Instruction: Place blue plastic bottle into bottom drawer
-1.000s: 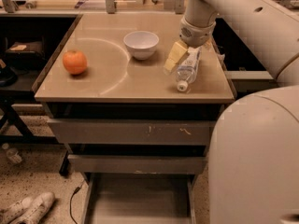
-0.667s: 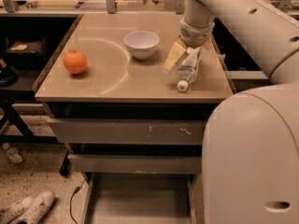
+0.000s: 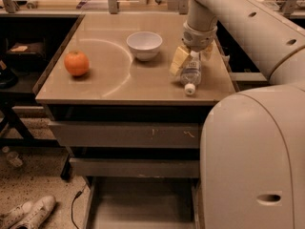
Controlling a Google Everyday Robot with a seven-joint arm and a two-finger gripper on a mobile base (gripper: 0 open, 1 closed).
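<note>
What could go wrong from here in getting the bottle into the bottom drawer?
1. The bottle lies on its side near the table's front edge, cap pointing outward, with the pincer right over it. A poor grip might send it rolling off.
2. The bottom drawer is open low down, beneath two other drawers. The arm could bump those fronts on the way down.

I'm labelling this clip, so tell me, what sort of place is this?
Probably a robot lab or workshop, not a home: a white robot arm with its gripper at a water bottle on the table, and a metal drawer cabinet with the bottom drawer open.
</note>
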